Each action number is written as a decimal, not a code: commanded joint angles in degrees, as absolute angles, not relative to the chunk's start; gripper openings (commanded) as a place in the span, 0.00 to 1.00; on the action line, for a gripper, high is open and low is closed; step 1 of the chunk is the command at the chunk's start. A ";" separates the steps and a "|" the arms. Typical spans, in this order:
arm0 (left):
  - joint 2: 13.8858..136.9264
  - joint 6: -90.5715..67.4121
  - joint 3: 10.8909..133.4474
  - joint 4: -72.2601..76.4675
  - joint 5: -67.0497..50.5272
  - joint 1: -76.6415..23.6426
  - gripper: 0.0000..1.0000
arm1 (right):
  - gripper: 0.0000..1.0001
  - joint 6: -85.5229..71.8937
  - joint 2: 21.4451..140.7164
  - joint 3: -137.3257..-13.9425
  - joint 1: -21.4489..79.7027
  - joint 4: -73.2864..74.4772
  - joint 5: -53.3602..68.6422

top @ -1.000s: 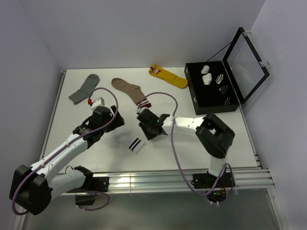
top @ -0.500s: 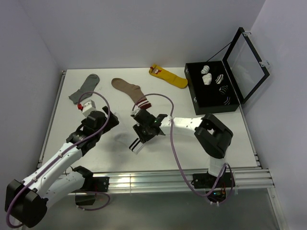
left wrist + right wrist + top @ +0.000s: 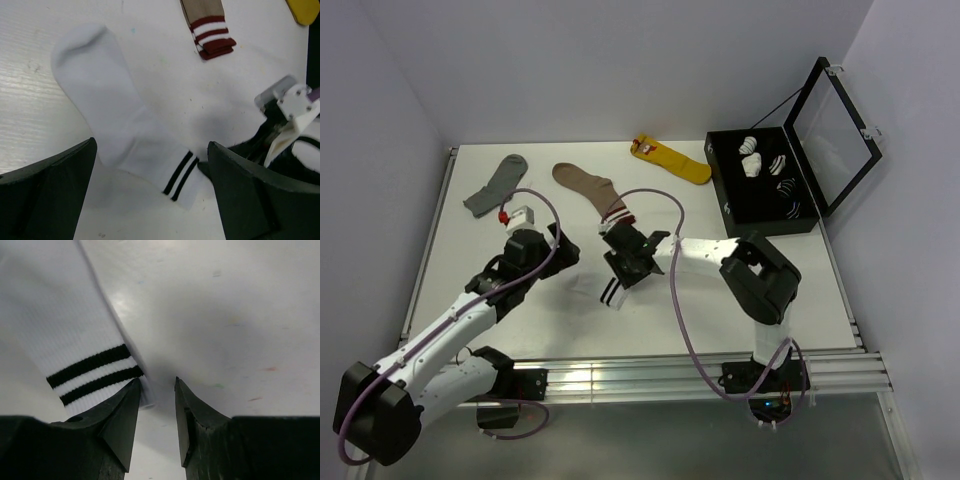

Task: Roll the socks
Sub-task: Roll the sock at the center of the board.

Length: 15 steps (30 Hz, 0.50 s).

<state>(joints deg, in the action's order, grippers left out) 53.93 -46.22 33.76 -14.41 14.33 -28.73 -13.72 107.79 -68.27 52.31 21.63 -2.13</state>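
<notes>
A white sock with two dark stripes at the cuff [image 3: 125, 130] lies flat on the table, toe to the upper left in the left wrist view. Its cuff shows in the top view [image 3: 612, 293]. No separate plain white sock shows. My left gripper [image 3: 151, 145] hovers above the sock with its jaws wide open and empty; it is left of the cuff in the top view [image 3: 558, 258]. My right gripper [image 3: 157, 382] is low at the corner of the cuff [image 3: 95, 372]. Its jaws are a narrow gap apart with the corner of the cuff partly between them. It also shows in the top view [image 3: 620, 277].
A brown sock with a maroon-and-white cuff [image 3: 585, 185], a grey sock [image 3: 495, 185] and a yellow sock [image 3: 670, 160] lie at the back. An open black case [image 3: 735, 210] with rolled socks stands at the right. The brown sock's cuff [image 3: 212, 37] lies close behind the striped sock.
The left arm swung out to the left and came partly back. The right gripper shifted left along the cuff, and the striped cuff moved slightly up and right.
</notes>
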 commanded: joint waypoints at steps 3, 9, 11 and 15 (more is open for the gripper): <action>57.82 -43.24 34.72 -7.56 7.74 -30.23 0.98 | 0.41 -9.67 106.53 -68.99 46.07 24.17 -8.35; 62.22 -41.40 37.79 -7.03 15.19 -38.92 0.99 | 0.39 -10.45 100.84 -68.38 42.80 23.03 -1.33; 64.42 -40.96 39.11 -6.86 18.61 -42.00 0.98 | 0.39 -12.65 98.36 -67.33 42.45 22.07 -0.26; 69.68 -40.70 41.83 -6.33 22.40 -46.22 0.97 | 0.42 -19.31 92.39 -63.38 39.74 20.40 2.01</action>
<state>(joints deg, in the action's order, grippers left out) 67.11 -42.41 38.11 -9.21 16.88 -43.90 -13.96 98.52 -65.49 41.65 22.09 -0.58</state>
